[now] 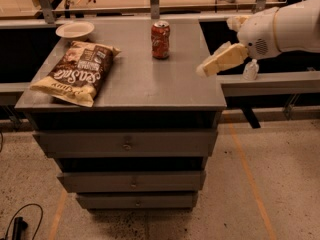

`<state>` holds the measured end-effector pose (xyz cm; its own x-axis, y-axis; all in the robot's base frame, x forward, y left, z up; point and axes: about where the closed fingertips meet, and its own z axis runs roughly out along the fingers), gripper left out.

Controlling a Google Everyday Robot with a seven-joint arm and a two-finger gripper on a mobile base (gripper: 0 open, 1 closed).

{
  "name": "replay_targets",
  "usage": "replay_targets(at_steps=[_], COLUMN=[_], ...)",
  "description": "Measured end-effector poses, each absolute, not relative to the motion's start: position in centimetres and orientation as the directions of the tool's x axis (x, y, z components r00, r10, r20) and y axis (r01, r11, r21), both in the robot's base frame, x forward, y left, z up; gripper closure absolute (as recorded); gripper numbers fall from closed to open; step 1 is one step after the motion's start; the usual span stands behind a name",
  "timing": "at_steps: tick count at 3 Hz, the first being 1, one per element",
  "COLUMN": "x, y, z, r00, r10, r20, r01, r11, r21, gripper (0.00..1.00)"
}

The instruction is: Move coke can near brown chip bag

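Note:
The coke can [160, 39], red with a silver top, stands upright on the grey cabinet top [150, 79], towards the back middle. The brown chip bag [76, 71] lies flat on the left side of the top, its cream-yellow end towards the front. My gripper [216, 46] hangs at the cabinet's right edge, right of the can and well apart from it. Its cream fingers [222, 60] point left towards the can and stand spread apart with nothing between them.
A round beige plate [75, 30] sits at the back left corner behind the bag. A small white bottle [250, 70] stands on the ledge to the right. The cabinet has three drawers [127, 143] below. A rail and counter run behind.

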<state>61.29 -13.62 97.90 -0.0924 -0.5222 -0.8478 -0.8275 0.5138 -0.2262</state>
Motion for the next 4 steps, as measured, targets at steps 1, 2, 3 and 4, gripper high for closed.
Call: replay_targets(at_steps=[1,2,3,4], x=[62.6,62.4,65.2,68.4], y=[-13.9,-13.2,-9.6,-5.9], z=[99.3,98.5,97.8,95.7], r00=[-0.084,-0.112,-0.077,-0.087], r10=[-0.489,-0.457,-0.379,-0.316], r20=[-0.868,-0.883,-0.922,-0.945], r01=[-0.784,-0.769,-0.784,-0.795], r11=[0.570,0.603,0.595,0.594], r21=[-0.245,-0.214,-0.180,-0.125], gripper=[0.00,0.00,0.00,0.00])
